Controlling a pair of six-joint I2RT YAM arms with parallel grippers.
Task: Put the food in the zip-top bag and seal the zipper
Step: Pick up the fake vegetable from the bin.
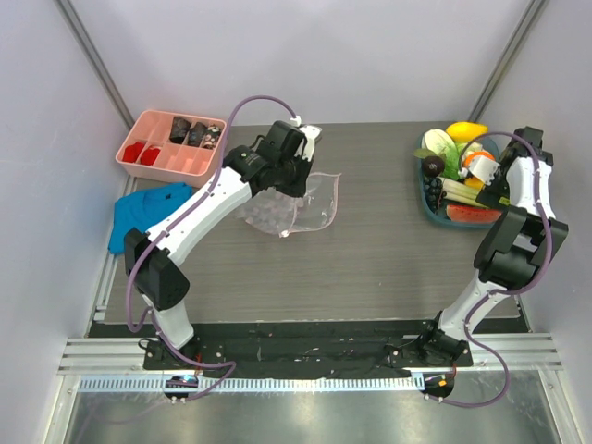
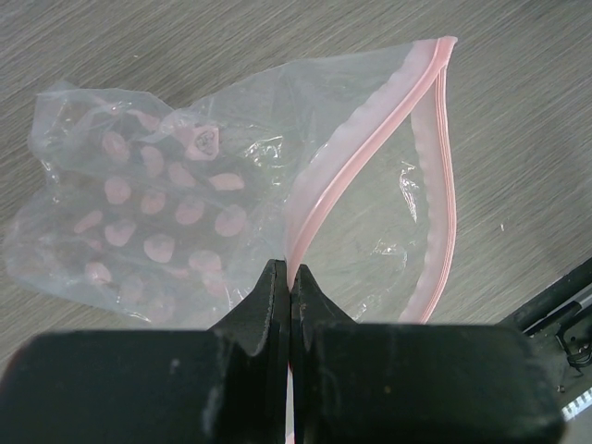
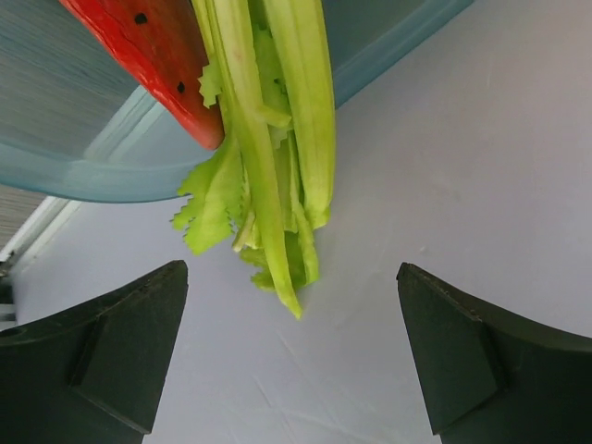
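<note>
The clear zip-top bag [image 1: 301,205] lies at the table's middle left, its mouth gaping in the left wrist view [image 2: 185,203]. My left gripper [image 1: 296,183] is shut [image 2: 289,273] on one lip of the pink zipper [image 2: 365,139]; the other lip curves off to the right. The food sits in a teal tray [image 1: 428,199] at the far right: yellow fruit [image 1: 465,130], cabbage [image 1: 439,143], grapes [image 1: 433,166], celery [image 1: 460,191], watermelon slice [image 1: 467,213]. My right gripper [image 1: 492,185] hangs open [image 3: 291,277] just short of the celery's leafy end [image 3: 268,139], beside the watermelon slice [image 3: 157,55].
A pink compartment tray [image 1: 171,143] stands at the back left. A blue cloth [image 1: 143,213] lies at the table's left edge. The teal tray's rim [image 3: 92,171] is close to the right wall.
</note>
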